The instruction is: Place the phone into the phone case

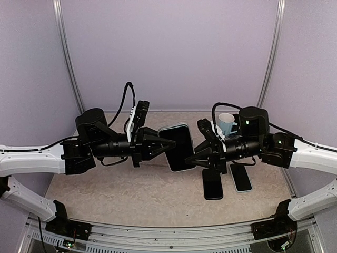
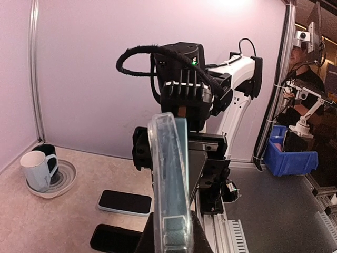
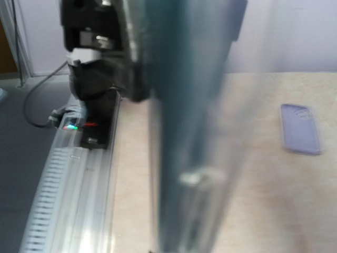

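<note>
A dark phone sits in a clear phone case and is held in the air over the middle of the table, between both arms. My left gripper is shut on its left end. In the left wrist view the case stands edge-on between the fingertips of the left gripper. My right gripper is at the phone's right edge with its fingers closed on it. In the right wrist view the case edge fills the frame, blurred, and hides the fingers.
Two more dark phones lie flat on the table under the right arm. A white and blue mug stands on a saucer at the back right. A lavender case lies on the table.
</note>
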`<state>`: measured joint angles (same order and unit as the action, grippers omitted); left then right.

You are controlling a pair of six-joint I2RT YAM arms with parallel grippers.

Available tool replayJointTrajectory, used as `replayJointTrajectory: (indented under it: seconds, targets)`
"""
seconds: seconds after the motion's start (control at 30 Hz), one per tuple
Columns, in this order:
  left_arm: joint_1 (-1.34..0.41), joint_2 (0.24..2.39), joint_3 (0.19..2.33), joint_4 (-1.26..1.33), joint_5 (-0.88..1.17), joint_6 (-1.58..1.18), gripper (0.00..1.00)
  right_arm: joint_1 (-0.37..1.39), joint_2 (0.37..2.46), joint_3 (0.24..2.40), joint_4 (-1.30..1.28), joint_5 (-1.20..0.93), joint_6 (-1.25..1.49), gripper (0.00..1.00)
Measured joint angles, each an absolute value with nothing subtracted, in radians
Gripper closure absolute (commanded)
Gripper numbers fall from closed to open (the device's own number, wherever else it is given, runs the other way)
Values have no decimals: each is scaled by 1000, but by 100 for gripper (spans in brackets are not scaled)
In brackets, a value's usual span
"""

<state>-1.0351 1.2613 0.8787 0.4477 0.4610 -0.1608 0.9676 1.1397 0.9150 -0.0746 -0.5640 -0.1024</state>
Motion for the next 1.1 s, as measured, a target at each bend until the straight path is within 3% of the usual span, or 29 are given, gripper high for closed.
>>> replayJointTrajectory:
  seconds: [0.03,0.07,0.13,0.17,0.23,0.33,0.53,0.63,0.67,0.7,0.97,1.0,1.03,1.07,1.1]
  targets:
    - [-1036,1267,889,443,467,-140,100,963,1137,915,-79,-581,-88,100]
    - [-1036,1274,897,440,474,-131,100,958,1134,915,-81,-583,-82,91]
    - [-1035,1283,910,430,484,-118,100,955,1128,915,-92,-585,-80,42]
    - [-1036,1285,912,428,485,-115,100,955,1124,915,-99,-580,-83,26]
    - [-1042,1289,915,407,477,-116,100,960,1116,917,-104,-556,-97,11]
    - [-1051,1290,913,364,467,-104,100,960,1082,920,-120,-520,-119,13]
    - [-1069,1290,911,339,461,-80,100,960,1073,988,-105,-518,-138,41]
    - [-1077,1290,911,332,462,-73,100,960,1102,1021,-98,-534,-140,64]
    - [-1079,1290,911,327,462,-72,100,960,1109,1024,-96,-542,-143,78]
    - [-1080,1290,911,323,462,-70,100,960,1116,1026,-96,-552,-142,100]
    - [-1079,1283,910,312,438,-8,100,957,1145,1056,-124,-617,-89,100]
    - [-1079,1283,910,312,438,-8,100,957,1146,1056,-125,-619,-88,89]
    - [-1080,1283,910,311,437,-9,100,955,1147,1056,-125,-621,-85,60]
    - [-1080,1283,910,311,434,-10,100,953,1147,1056,-125,-618,-81,44]
    - [-1080,1283,910,309,430,-13,100,953,1148,1056,-125,-607,-77,36]
